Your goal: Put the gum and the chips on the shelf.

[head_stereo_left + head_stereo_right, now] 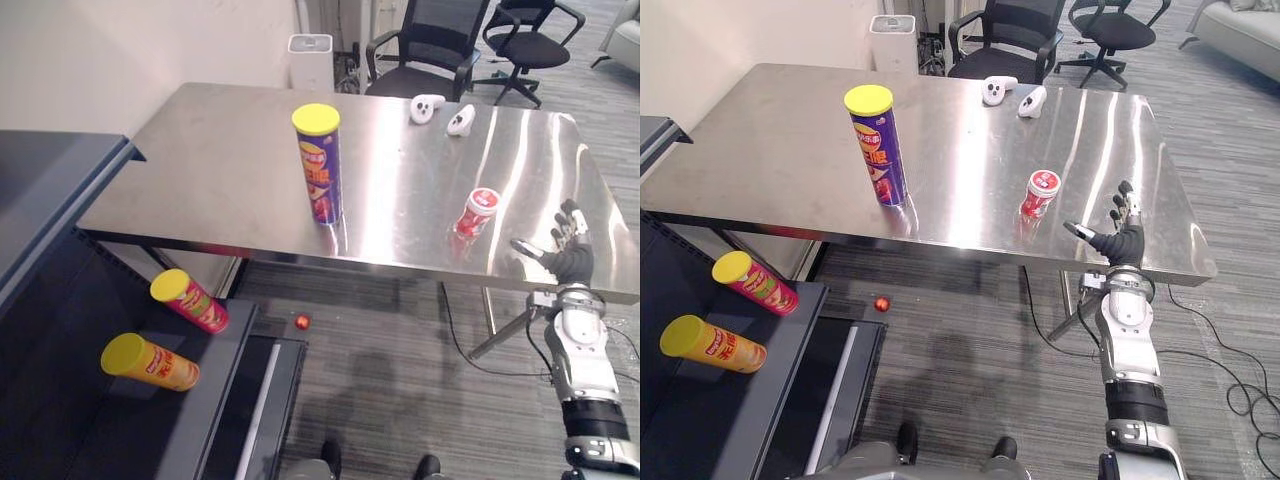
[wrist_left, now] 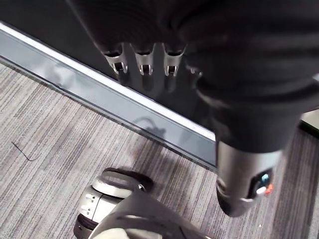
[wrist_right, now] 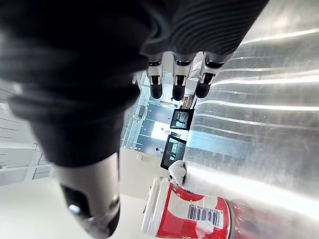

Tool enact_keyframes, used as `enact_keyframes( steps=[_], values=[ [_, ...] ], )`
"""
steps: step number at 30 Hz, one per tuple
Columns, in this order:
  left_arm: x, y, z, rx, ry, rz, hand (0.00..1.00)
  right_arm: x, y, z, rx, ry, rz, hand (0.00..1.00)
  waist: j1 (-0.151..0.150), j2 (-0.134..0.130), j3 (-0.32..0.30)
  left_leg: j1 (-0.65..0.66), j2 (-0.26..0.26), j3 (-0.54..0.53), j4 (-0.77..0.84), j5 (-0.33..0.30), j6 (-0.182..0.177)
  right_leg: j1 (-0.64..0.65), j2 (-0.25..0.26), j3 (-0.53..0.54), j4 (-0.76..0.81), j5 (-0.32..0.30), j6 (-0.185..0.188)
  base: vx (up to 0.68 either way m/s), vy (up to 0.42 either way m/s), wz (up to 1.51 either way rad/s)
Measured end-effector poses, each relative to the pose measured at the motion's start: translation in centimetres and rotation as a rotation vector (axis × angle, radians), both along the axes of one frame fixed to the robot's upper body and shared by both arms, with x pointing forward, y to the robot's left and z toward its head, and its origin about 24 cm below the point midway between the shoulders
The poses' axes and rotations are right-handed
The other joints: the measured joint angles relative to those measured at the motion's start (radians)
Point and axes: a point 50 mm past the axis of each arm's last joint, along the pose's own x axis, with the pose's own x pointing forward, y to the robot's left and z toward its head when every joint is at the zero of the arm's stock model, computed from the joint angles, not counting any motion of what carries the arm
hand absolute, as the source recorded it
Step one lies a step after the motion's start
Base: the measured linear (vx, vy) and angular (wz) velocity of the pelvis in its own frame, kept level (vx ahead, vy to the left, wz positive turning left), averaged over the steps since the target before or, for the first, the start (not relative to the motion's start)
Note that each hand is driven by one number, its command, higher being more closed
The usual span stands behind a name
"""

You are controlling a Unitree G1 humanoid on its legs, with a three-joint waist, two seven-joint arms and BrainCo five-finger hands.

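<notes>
The gum (image 1: 478, 211) sits on the desk (image 1: 220, 160) just off the thumb side of the right hand (image 1: 570, 255), whose fingers are spread straight at the near edge and hold nothing; its wrist view shows the tub's barcode, unseen from the head. The chips (image 1: 319, 163) stand upright farther to that hand's left, with the gum between. The left hand (image 2: 241, 164) hangs slack-fingered by the shelf (image 1: 90, 300), where a red can (image 1: 190, 300) and an orange can (image 1: 150, 362) lie

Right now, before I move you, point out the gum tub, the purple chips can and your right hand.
gum tub (image 1: 477, 213): left eye view, on its red side.
purple chips can (image 1: 322, 172): left eye view, middle of its body.
right hand (image 1: 1127, 245): right eye view, dark middle of the hand.
</notes>
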Motion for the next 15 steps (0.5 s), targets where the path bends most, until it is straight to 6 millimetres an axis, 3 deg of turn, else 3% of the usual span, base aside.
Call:
enact_keyframes(
  steps=[7,15],
  values=[
    [-0.1,0.0,0.0,-0.001,0.007,0.002,0.00,0.6,0.3,-0.7,0.035,0.022,-0.014,0.00,0.015,-0.005,0.003,0.000,-0.004,-0.010,-0.007,0.008,0.003,0.000,-0.001,-0.004,0.001,0.001,0.000,-0.01,-0.004,0.03],
    [-0.4,0.0,0.0,-0.002,0.015,0.006,0.00,1.3,0.4,-0.1,0.047,0.004,-0.034,0.00,0.018,-0.013,0.008,0.000,-0.011,-0.024,-0.035,0.033,0.002,-0.003,-0.002,-0.016,0.001,0.001,0.000,-0.01,-0.003,0.05]
  ],
)
